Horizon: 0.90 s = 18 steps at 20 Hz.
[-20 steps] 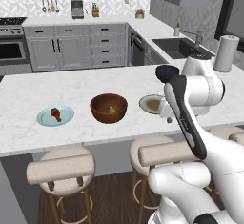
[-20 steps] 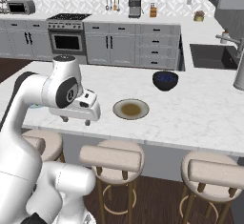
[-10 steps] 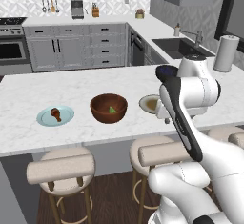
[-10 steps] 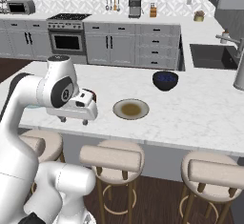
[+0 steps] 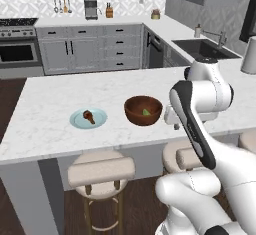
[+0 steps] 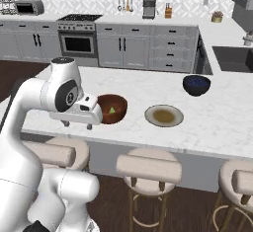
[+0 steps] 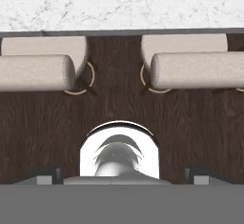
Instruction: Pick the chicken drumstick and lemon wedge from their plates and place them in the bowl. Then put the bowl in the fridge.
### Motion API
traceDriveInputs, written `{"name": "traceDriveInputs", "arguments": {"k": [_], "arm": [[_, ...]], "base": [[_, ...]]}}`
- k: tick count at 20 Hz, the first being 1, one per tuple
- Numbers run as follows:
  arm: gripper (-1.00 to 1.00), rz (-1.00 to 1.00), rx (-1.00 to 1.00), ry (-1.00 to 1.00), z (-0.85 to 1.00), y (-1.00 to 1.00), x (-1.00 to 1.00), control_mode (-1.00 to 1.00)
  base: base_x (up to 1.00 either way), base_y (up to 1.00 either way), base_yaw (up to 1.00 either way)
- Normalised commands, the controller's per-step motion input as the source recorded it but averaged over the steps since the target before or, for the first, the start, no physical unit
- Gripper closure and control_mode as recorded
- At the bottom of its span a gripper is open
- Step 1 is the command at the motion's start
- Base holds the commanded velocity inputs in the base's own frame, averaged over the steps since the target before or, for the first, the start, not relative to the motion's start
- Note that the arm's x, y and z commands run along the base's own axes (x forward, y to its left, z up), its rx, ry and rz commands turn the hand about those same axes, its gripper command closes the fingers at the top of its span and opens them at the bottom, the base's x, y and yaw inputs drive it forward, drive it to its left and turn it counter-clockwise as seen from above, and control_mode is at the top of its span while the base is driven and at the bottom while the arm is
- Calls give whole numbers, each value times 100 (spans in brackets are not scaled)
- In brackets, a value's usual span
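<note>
The dark wooden bowl point(image 5: 143, 110) point(image 6: 112, 108) stands near the island's front edge with the lime-coloured lemon wedge point(image 5: 146, 112) point(image 6: 112, 110) lying inside it. To its left in the left base view, the chicken drumstick point(image 5: 89, 116) rests on the pale blue-green plate point(image 5: 80, 121). The beige plate point(image 6: 164, 116) with an olive centre holds nothing. My gripper point(image 6: 77, 125) point(image 7: 122, 176) hangs open and points down by the counter's front edge, beside the bowl, with nothing between its fingers. The fridge is out of view.
A dark blue bowl point(image 6: 196, 85) sits further back on the island. Padded stools point(image 7: 43, 66) point(image 5: 101, 171) line the island's front over a dark wood floor. A sink point(image 5: 205, 49) and a paper towel roll point(image 5: 248, 56) are at the right.
The whole scene has slid to the right in both base views, so the base has driven left along the island. My gripper stays open and is now beside the bowl rather than the beige plate.
</note>
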Motion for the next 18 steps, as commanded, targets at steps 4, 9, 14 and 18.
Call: {"name": "traceDriveInputs", "arguments": {"k": [4, 9, 14, 18], "arm": [[-100, 0, 0, 0, 0, 0, 0, 100], [-100, 0, 0, 0, 0, 0, 0, 100], [-100, 0, 0, 0, 0, 0, 0, 100], [-100, 0, 0, 0, 0, 0, 0, 100]], "base": [[0, 89, 0], [30, 28, 0], [53, 2, 0], [56, 0, 0]]}}
